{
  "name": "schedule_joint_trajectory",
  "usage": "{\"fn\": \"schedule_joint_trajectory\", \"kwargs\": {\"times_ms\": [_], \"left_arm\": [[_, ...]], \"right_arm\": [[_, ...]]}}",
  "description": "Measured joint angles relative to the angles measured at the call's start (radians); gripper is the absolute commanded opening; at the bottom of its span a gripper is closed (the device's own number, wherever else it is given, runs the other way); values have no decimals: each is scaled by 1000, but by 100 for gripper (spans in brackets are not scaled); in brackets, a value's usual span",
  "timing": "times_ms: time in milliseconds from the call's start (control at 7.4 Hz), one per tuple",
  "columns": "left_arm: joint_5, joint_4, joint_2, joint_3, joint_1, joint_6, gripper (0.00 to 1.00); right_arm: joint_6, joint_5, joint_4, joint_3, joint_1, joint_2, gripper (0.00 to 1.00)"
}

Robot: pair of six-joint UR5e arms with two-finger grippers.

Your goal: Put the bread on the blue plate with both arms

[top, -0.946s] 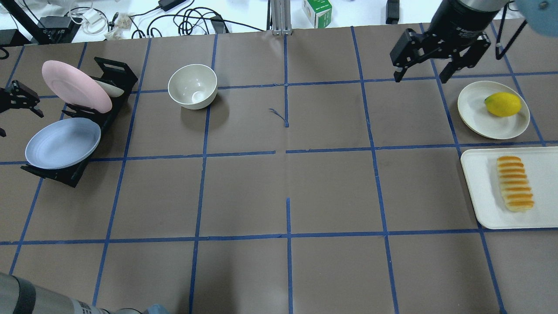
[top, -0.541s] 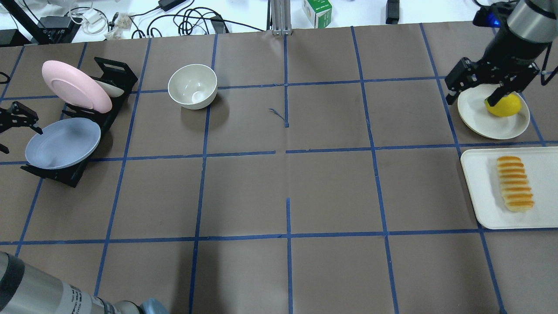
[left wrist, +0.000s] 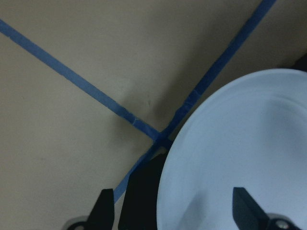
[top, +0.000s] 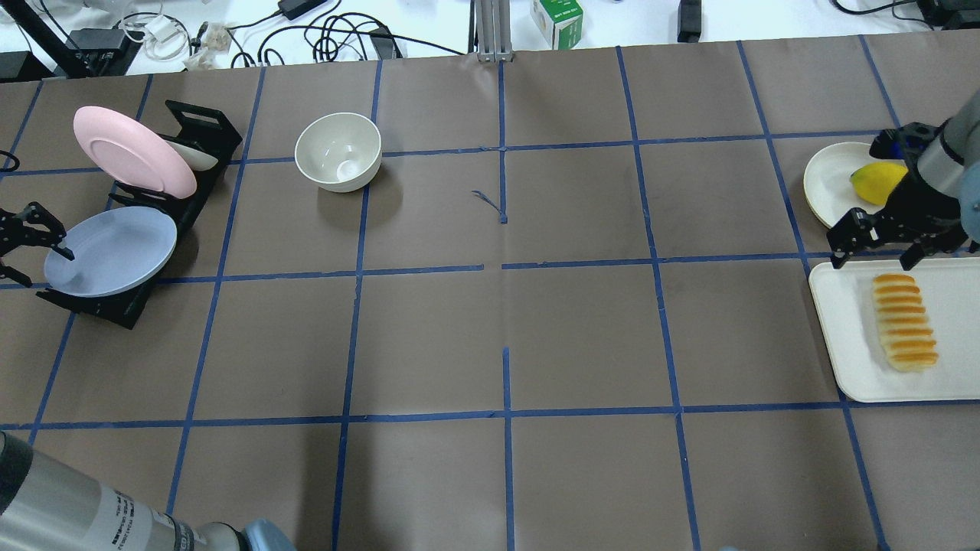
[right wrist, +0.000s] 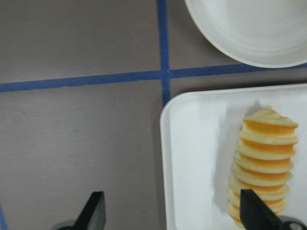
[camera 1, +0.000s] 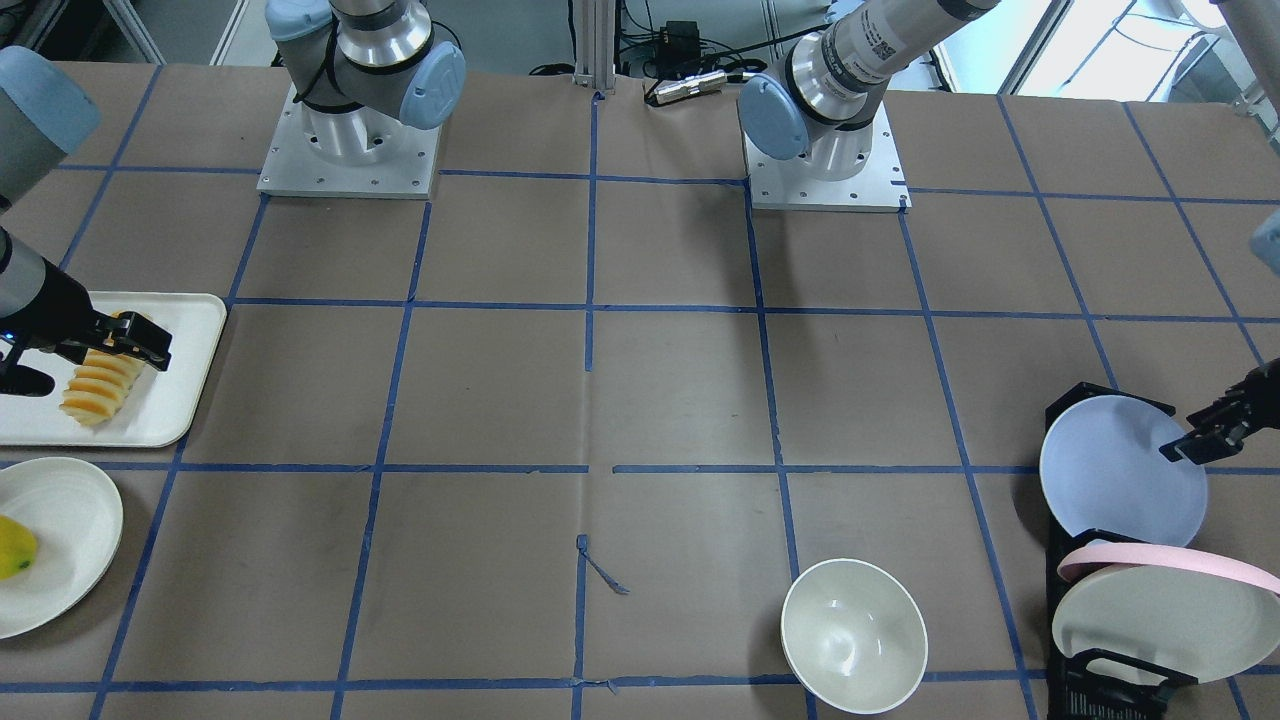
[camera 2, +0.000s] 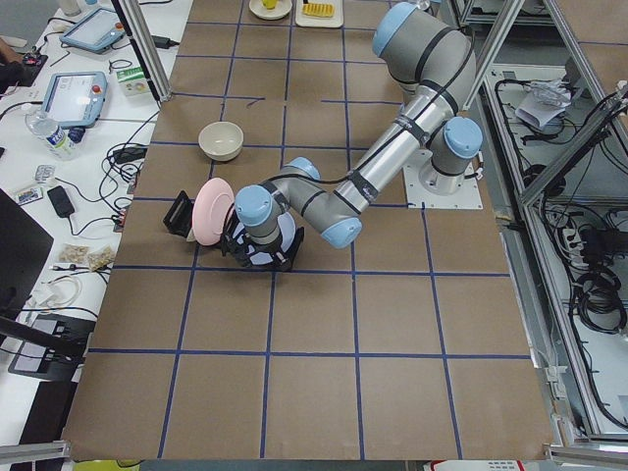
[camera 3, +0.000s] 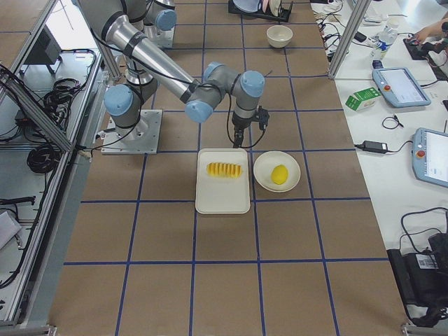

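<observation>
From the front, the brown-papered table (camera 1: 660, 400), gridded with blue tape (camera 1: 500, 306), carried a white tray (camera 1: 190, 360) holding the bread (camera 1: 95, 395). The right gripper (camera 1: 88, 365) hung over it, jaws wide and empty. Overhead, the left gripper (top: 37, 262) gaped, empty, at the rim of the blue plate (top: 115, 249), which leaned in a black rack (top: 99, 306); cables (top: 337, 34) lay beyond the table. The side views showed tablets (camera 2: 74, 98) and aluminium framing (camera 3: 344, 38). The left wrist view had the jaws straddling the plate's rim. The right wrist view had the bread beside one finger.
</observation>
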Motion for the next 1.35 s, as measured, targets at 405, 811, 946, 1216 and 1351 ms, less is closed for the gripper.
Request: {"fn": "schedule_joint_trajectory", "kwargs": {"times_ms": [405, 811, 946, 1216, 1351], "left_arm": [[-11, -1, 0, -3, 7, 2, 0], [-11, -13, 35, 3, 9, 16, 0], [-12, -43, 60, 8, 9, 29, 0], [-40, -216, 140, 13, -3, 61, 0], [-87, -329, 184, 7, -15, 67, 0]], "right_arm": [[-129, -53, -100, 80, -101, 24, 100], [-148, -57, -205, 87, -123, 118, 100], [-151, -60, -231, 96, -126, 143, 100], [-171, -62, -251, 116, -131, 156, 36], [-185, -62, -252, 111, -131, 150, 0]]}}
